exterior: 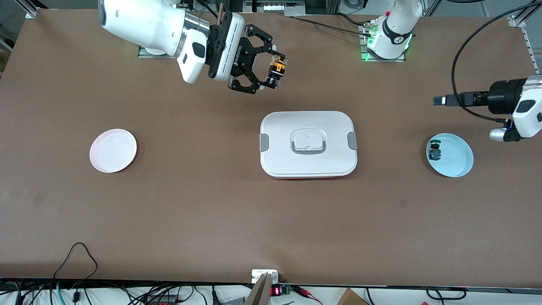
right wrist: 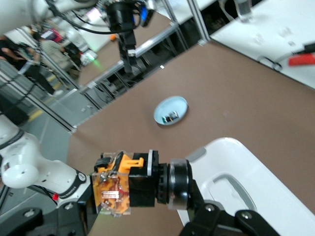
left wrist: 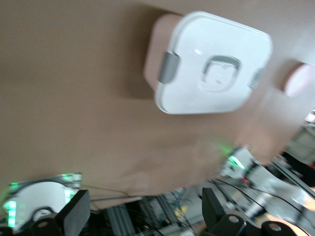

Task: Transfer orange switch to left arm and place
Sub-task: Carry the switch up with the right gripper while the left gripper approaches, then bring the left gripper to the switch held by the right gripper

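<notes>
Both arms have glossy white rounded shells. The right arm (exterior: 144, 25) carries a silver ring, a white lettered plate and a black linkage gripper (exterior: 276, 70). The left arm (exterior: 525, 106) ends in a black cylinder trailing a black cable.

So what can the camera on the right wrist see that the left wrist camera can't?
Only the right wrist view shows the orange switch held in the shut right gripper, and the blue plate with a small component on it. Only the left wrist view shows the pink plate. Both show the white box.
</notes>
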Available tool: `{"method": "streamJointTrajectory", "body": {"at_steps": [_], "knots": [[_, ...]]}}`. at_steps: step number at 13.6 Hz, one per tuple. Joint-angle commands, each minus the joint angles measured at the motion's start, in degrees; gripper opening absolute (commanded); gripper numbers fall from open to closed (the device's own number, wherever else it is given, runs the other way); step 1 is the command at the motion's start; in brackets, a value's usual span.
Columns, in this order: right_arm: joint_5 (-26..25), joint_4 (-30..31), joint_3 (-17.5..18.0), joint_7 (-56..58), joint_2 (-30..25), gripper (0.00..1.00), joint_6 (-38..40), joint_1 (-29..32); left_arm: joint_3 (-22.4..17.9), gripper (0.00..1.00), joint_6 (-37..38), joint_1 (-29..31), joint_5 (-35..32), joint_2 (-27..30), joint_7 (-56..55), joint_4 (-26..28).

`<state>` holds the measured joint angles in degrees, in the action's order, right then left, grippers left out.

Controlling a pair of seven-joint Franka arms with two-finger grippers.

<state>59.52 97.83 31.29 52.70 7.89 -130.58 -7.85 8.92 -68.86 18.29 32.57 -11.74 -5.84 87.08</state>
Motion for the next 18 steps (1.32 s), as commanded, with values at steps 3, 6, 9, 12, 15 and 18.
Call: {"method": "streamJointTrajectory", "body": {"at_steps": [3, 6, 9, 12, 15, 18], "knots": [[16.0, -0.2, -0.3, 28.8, 3.0, 0.15, -3.4, -0.4, 0.2, 1.0, 2.6, 2.0, 21.8, 0.3, 1.4, 6.2], [29.3, -0.2, -0.3, 40.9, 4.2, 0.15, -6.3, -2.9, 2.0, 1.0, -2.1, 1.4, 37.6, 4.4, 1.6, 19.5], [39.5, -0.2, -0.4, 48.3, 5.2, 0.15, -7.1, -4.4, 9.2, 1.0, -11.3, 1.5, 43.8, 9.5, -2.2, 23.9], [43.7, -0.3, -0.4, 53.7, 5.7, 0.15, -7.1, -4.5, 15.7, 1.0, -19.6, 1.5, 46.5, 13.2, -9.1, 23.2], [44.0, -0.2, -0.4, 56.0, 6.6, 0.15, -7.1, -5.2, 22.2, 1.0, -25.7, 1.6, 46.5, 15.8, -18.0, 22.6], [44.0, 0.5, -0.4, 57.0, 6.7, 0.15, -7.1, -5.2, 24.2, 1.0, -29.4, 1.5, 46.5, 16.0, -20.2, 20.9]]}}
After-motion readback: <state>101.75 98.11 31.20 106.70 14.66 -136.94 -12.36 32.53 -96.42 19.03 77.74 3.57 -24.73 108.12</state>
